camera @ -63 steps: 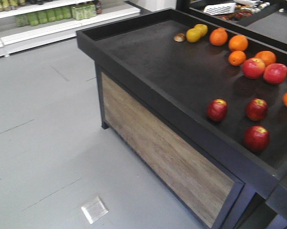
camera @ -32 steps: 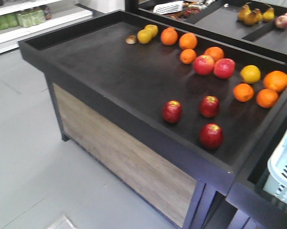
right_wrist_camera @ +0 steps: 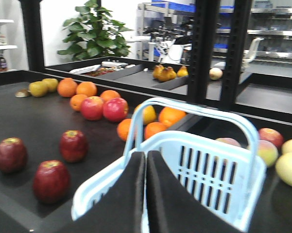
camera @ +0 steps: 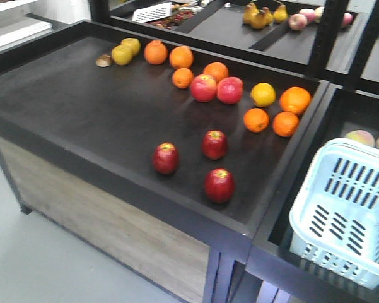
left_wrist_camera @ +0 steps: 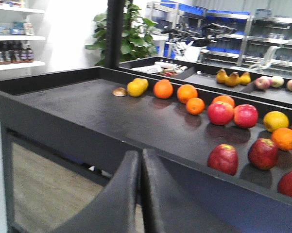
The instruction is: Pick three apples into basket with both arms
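Your three apples (camera: pixel 215 144) lie near the table's (camera: pixel 82 107) front edge, the basket (camera: pixel 340 211) just beyond its right edge. Left gripper (left_wrist_camera: pixel 139 194) and right gripper (right_wrist_camera: pixel 146 194) are both clenched, empty.

Bright, even light from overhead leaves only short, soft shadows under the dark apples (camera: pixel 166 158) on the matte black table (camera: pixel 69 107), with small pale highlights on their tops. The front view is slightly soft throughout, and the pale basket (camera: pixel 344 218) looks nearly washed out. In the wrist views the left gripper (left_wrist_camera: pixel 140 158) and right gripper (right_wrist_camera: pixel 146 158) are blurred, featureless dark shapes close to the lens, and the white wall (left_wrist_camera: pixel 73 39) glares.
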`<state>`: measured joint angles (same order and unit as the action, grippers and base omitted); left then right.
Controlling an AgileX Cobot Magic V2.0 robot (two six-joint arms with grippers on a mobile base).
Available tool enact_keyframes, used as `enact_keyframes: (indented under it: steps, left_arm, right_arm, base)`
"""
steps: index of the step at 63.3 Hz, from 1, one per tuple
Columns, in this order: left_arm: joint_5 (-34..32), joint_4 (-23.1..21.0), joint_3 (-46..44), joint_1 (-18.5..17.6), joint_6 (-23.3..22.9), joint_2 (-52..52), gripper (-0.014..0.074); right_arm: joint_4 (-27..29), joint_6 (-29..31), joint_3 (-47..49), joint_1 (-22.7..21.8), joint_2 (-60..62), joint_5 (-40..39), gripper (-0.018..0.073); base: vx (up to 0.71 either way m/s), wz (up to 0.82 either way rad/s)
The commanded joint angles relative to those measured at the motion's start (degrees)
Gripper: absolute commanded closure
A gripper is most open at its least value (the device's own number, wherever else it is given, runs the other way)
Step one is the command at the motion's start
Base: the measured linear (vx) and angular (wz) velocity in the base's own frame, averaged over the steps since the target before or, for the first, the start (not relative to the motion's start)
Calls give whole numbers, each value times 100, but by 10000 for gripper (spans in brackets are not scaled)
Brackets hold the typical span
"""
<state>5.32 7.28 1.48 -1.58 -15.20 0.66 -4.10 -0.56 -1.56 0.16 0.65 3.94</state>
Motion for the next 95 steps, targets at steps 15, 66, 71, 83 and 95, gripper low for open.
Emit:
enact_keyframes:
  steps: [15,66,71,83,95]
  left_arm:
    - [-436,-50,28,-36,-26,89,603]
    - [-436,-50,28,-36,-26,89,603]
    - [-436,-50,28,-36,-26,89,603]
    - [-436,-50,28,-36,-26,89,603]
    - [-436,-50,28,-36,-26,89,603]
  right_arm:
    - [-65,56,-82,-4,79,-446,568]
    - [-65,56,-82,-4,79,-446,568]
    - [-65,56,-82,-4,79,-446,568]
    - [-65,56,-82,-4,79,-446,568]
    - [-65,56,-82,-4,79,-446,568]
  base:
    - [9,-35]
    - [9,-35]
    - [9,-34]
    - [8,-30]
    - [6,-22]
